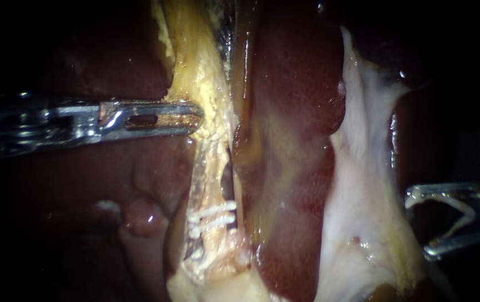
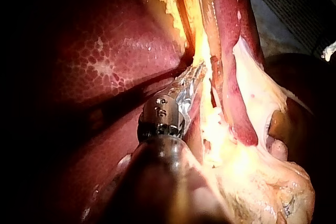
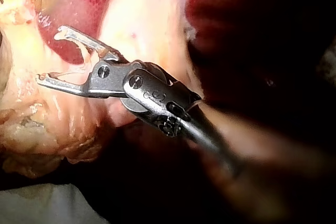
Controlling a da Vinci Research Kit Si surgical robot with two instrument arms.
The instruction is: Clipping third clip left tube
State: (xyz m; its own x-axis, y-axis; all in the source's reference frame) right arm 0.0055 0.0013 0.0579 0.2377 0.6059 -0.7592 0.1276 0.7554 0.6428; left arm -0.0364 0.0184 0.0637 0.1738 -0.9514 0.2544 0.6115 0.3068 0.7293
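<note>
Two white clips (image 1: 216, 215) set, yellow fat (image 1: 198, 78) clamped by the left instrument (image 1: 198, 118), the right instrument's (image 1: 421, 223) gripped third clip (image 1: 457, 208) must be brought onto the pale tube (image 1: 209, 168)

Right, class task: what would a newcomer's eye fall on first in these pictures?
Likely the two white clips crossing the yellowish tube, low in the endoscope view's middle, beside glossy dark-red tissue. Then the left instrument, its tip against yellow tissue higher up. Last comes the right instrument at the far right, its jaws spread wide around a loaded clip, apart from the tube.
</note>
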